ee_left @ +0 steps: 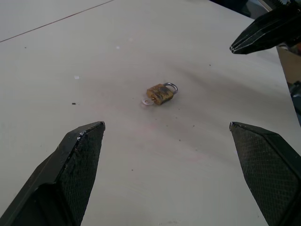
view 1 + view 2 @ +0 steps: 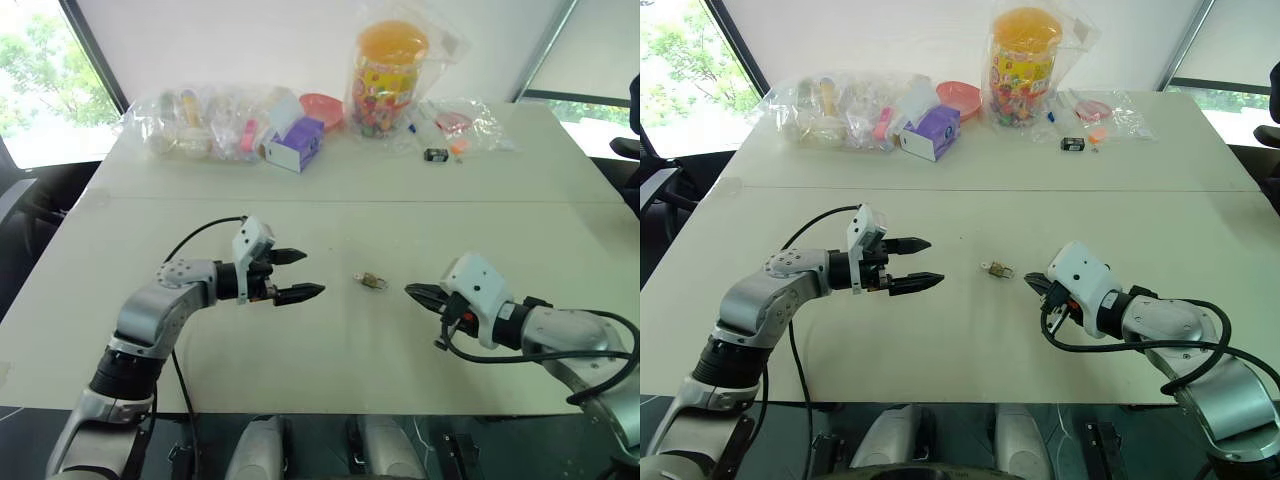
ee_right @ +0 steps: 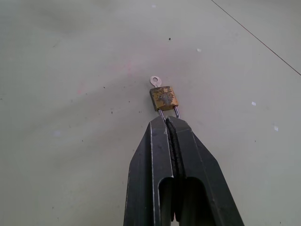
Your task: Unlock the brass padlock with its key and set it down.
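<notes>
1. Brass padlock [image 2: 370, 281]: lies flat on the white table [image 2: 330, 350], between the two grippers and touching neither. Small brass body, thin silvery shackle at one end; a small silvery key [image 3: 155, 81] sticks out of the opposite end.
2. Left gripper [image 2: 295, 275]: hovers to the left of the padlock, pointing toward it, its two black fingers spread wide with nothing between them.
3. Right gripper [image 2: 418, 292]: to the right of the padlock, tips aimed at it. Fingers pressed together, nothing held; in the right wrist view the closed tips [image 3: 167, 122] sit just short of the shackle end.
4. Far edge of the table: clear plastic bags [image 2: 205, 120] of mixed small items; a purple and white box [image 2: 295, 145]; a pink bowl [image 2: 322, 106]; a tall bagged jar [image 2: 390, 75] with an orange lid and colourful contents; a small black object [image 2: 435, 154] beside another clear bag [image 2: 462, 125].
</notes>
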{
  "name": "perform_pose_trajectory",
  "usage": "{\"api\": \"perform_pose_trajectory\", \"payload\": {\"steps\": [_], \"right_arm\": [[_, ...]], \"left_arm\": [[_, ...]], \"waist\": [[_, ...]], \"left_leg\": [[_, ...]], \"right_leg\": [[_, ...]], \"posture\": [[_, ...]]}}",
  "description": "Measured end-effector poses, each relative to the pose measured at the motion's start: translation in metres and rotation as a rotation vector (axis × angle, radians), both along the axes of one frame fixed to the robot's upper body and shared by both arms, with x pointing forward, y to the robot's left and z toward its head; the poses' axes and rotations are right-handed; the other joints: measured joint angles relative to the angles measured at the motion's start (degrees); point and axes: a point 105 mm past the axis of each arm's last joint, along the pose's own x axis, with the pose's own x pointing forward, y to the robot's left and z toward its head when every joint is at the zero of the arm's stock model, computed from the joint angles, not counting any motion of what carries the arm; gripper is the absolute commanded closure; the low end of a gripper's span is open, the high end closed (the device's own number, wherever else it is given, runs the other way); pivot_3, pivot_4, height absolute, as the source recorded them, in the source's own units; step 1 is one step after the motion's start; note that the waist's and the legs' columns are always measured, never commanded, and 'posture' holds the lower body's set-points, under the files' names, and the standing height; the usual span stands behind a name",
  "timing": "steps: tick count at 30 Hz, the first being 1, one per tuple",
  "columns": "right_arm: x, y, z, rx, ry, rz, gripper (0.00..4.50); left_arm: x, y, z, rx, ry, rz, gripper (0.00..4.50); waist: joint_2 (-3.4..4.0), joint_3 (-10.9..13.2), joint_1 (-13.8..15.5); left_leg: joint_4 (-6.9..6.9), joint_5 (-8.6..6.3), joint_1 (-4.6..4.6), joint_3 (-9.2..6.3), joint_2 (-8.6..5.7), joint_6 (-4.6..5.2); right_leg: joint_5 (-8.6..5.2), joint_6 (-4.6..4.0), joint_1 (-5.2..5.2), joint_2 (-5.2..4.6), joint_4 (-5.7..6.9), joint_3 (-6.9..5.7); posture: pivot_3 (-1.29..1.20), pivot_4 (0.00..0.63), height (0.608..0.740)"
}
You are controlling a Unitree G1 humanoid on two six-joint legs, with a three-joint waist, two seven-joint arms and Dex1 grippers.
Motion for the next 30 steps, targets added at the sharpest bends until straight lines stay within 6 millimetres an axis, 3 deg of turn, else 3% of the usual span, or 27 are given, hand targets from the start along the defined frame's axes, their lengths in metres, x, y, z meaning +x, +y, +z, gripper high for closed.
{"api": "perform_pose_trajectory", "payload": {"steps": [6,8,9,16,30], "right_arm": [[0.006,-0.003,0.003,-0.005,-0.019,0.002,4.50],[0.009,-0.004,0.002,-0.013,-0.022,0.004,3.98],[0.013,-0.004,0.002,-0.012,-0.025,0.009,3.64],[0.033,0.004,-0.011,-0.001,0.041,0.082,0.05],[0.074,0.018,-0.048,0.031,0.169,0.169,0.05]], "left_arm": [[-0.002,-0.001,0.000,-0.002,0.002,-0.017,0.09],[0.000,-0.001,0.001,-0.002,0.001,-0.021,0.00],[0.002,-0.002,0.001,0.002,-0.005,-0.020,0.00],[0.007,-0.009,0.003,-0.003,-0.037,-0.032,0.00],[0.004,-0.005,-0.001,0.022,-0.046,-0.008,0.00]], "waist": [[-0.01,0.0,0.1],[-0.01,0.0,0.0],[-0.01,0.0,0.0],[0.00,0.0,-0.1],[0.01,0.0,0.0]], "left_leg": [[0.01,0.00,0.00,0.00,0.00,0.00],[0.01,0.00,0.00,0.01,0.00,0.00],[0.02,0.00,0.00,0.01,0.00,0.00],[0.01,0.00,0.00,0.01,0.00,0.00],[0.02,0.00,-0.01,0.03,0.00,-0.01]], "right_leg": [[0.00,0.00,0.00,-0.01,0.00,0.00],[0.00,0.00,0.00,-0.01,0.00,0.00],[0.00,0.00,0.00,0.00,0.01,0.00],[0.00,0.00,-0.01,0.01,0.00,0.00],[0.01,0.01,-0.02,-0.06,0.01,0.00]], "posture": [[0.00,0.150,0.735],[0.00,0.150,0.735],[0.00,0.150,0.735],[0.00,0.150,0.735],[0.00,0.150,0.735]]}}
